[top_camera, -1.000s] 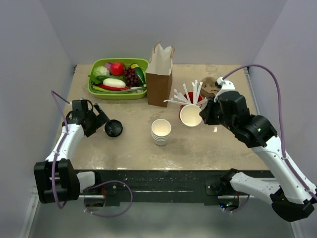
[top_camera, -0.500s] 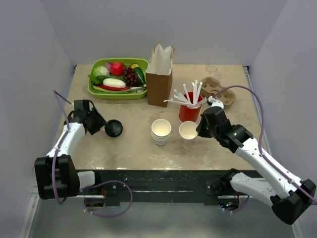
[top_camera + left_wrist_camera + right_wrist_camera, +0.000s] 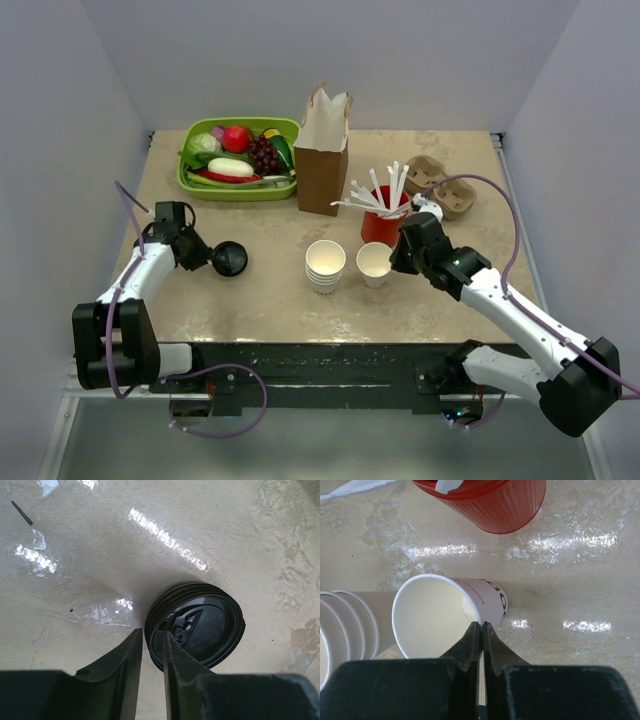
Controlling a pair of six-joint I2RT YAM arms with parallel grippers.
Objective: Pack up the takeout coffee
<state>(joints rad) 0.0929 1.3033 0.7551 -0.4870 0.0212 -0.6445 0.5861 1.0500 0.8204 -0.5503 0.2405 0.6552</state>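
1. Right jaws pinch the rim of a lidless white cup (image 3: 376, 262) — between the cup stack (image 3: 325, 265) and the red cup (image 3: 382, 228) of stirrers.
2. Left jaws close on the rim of the black lid (image 3: 229, 259) — flat on the worktop (image 3: 270, 300), well left.

1. The table (image 3: 270, 290) has a mottled beige top.
2. Far side, left to right: green tray (image 3: 240, 193) of produce, brown paper bag (image 3: 322, 165), red cup (image 3: 380, 230) of white utensils, cardboard carrier (image 3: 445, 190).
3. Nearer: black lid (image 3: 229, 259) at left, then the stack of white cups (image 3: 325, 265) — single white cup (image 3: 375, 262) just beside it.
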